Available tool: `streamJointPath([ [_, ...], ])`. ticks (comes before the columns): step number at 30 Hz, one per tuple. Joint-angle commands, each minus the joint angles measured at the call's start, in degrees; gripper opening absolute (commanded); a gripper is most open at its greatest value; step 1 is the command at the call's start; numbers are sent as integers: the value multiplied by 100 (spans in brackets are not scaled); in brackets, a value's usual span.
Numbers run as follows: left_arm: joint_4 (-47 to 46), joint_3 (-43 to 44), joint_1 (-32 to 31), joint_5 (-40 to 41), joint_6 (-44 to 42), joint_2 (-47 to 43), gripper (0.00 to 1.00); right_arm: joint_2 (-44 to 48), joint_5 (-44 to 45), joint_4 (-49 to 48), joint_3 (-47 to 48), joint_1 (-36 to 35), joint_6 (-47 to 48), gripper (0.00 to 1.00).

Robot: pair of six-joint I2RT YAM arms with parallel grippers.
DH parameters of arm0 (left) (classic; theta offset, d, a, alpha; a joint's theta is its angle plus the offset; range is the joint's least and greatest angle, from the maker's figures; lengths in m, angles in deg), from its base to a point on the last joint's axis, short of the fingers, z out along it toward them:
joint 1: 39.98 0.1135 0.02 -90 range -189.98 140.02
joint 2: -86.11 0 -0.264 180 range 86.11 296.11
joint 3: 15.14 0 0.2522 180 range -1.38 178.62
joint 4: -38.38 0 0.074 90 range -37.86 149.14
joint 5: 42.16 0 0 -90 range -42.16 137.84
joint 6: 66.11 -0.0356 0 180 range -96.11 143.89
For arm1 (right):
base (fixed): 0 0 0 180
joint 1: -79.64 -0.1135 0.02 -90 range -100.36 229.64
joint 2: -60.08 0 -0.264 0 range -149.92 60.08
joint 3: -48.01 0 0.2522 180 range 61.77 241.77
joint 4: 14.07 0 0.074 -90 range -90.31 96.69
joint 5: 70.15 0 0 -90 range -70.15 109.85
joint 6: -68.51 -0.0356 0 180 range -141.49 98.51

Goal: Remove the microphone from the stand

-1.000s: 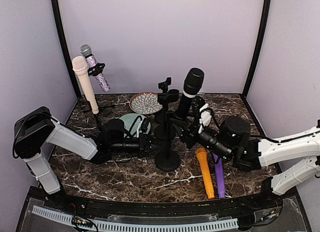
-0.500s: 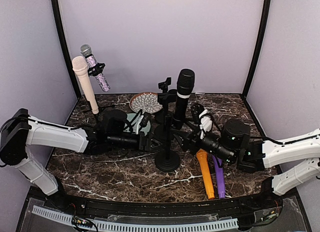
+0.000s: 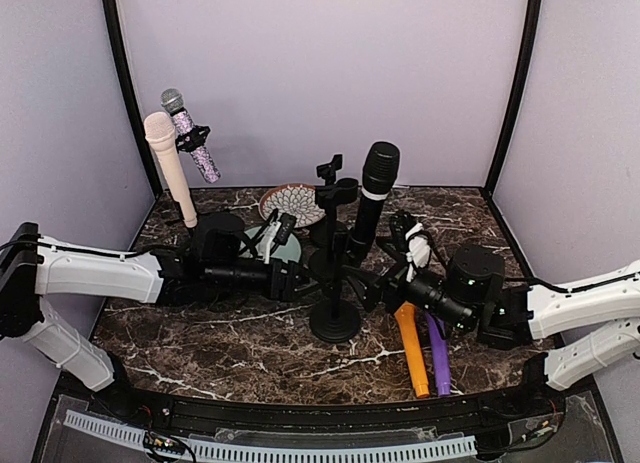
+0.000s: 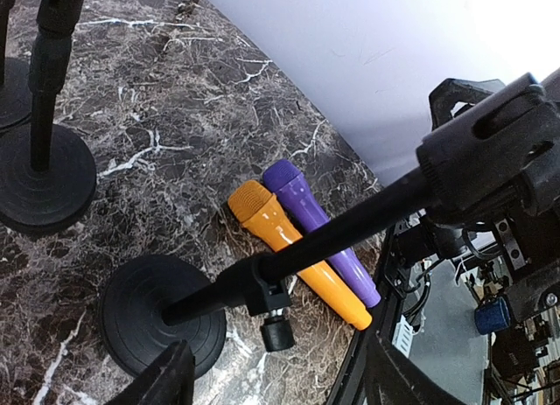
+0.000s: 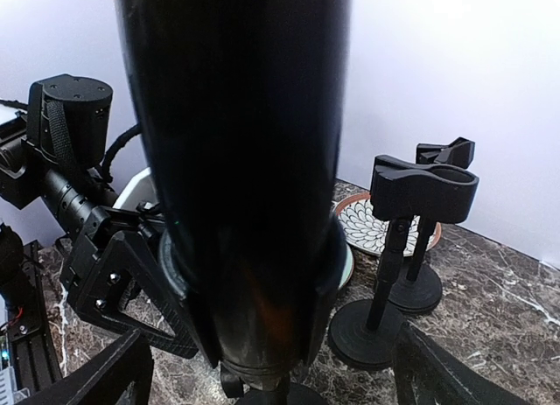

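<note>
A black microphone (image 3: 372, 198) stands nearly upright in the clip of the front stand (image 3: 335, 323). It fills the right wrist view as a dark barrel (image 5: 245, 160). My right gripper (image 3: 378, 278) (image 5: 271, 370) is open wide, one finger on each side of the microphone's lower end, not pressing it. My left gripper (image 3: 290, 276) (image 4: 280, 370) is open beside the stand's pole (image 4: 332, 230). The pole runs across between its fingers, near the adjustment knob (image 4: 278, 333), with gaps on both sides.
An orange microphone (image 3: 410, 348) and a purple one (image 3: 438, 353) lie side by side at the front right. A pink microphone (image 3: 165, 168) and a glittery one (image 3: 190, 133) stand at the back left. Two empty stands (image 3: 335, 198), a patterned plate (image 3: 290, 205) and a teal plate (image 3: 262, 245) sit behind.
Both grippers have opened. The left let go of the stand's pole and the right let go of the black microphone, which went from leaning right to nearly upright. The left gripper rose a little.
</note>
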Motion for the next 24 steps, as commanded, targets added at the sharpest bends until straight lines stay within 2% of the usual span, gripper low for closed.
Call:
streamJointPath([
  [1,74,90,-10,136,-407,-255,69,235,223,-421,-13,-24,61,96],
  [8,47,49,-2,132,-401,-244,69,24,298,-409,392,-9,422,94],
  [14,19,-50,7,209,-405,-352,69,-99,185,-374,598,98,572,78],
  [20,16,-118,35,216,-407,-394,69,-156,-70,-353,671,223,537,68],
  [24,15,-120,47,199,-477,-437,69,-160,-303,-322,678,312,478,53],
])
